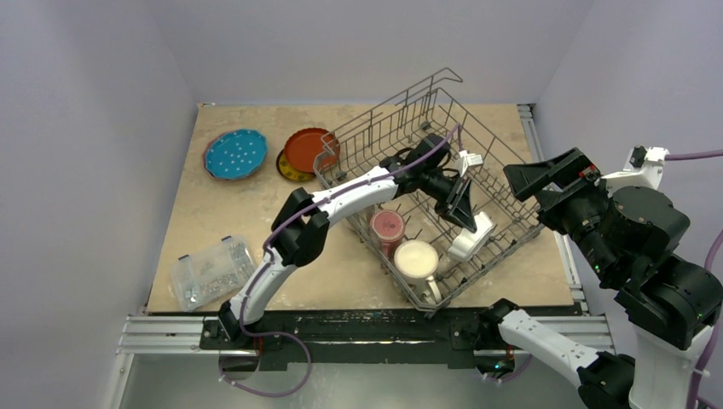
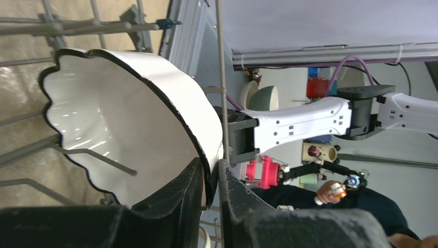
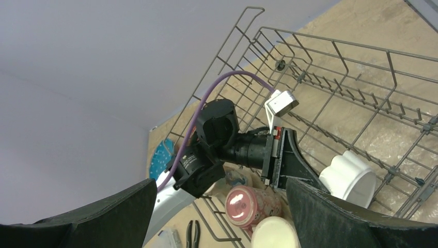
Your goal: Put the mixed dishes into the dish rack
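While left claw sits low inside rack, narrow, one finger inside and one outside bowl rim, bowl lies on its side among tines, mouth toward claw. Pinch firm or loose: cannot tell. Judgement: bowl placed; next, let go and back out along finger line. Right claw wide, empty, hovering off rack's right wall. Maroon mug, cream mug in rack beside left wrist. Blue plate, red plate on table well behind left claw; left arm nearer.
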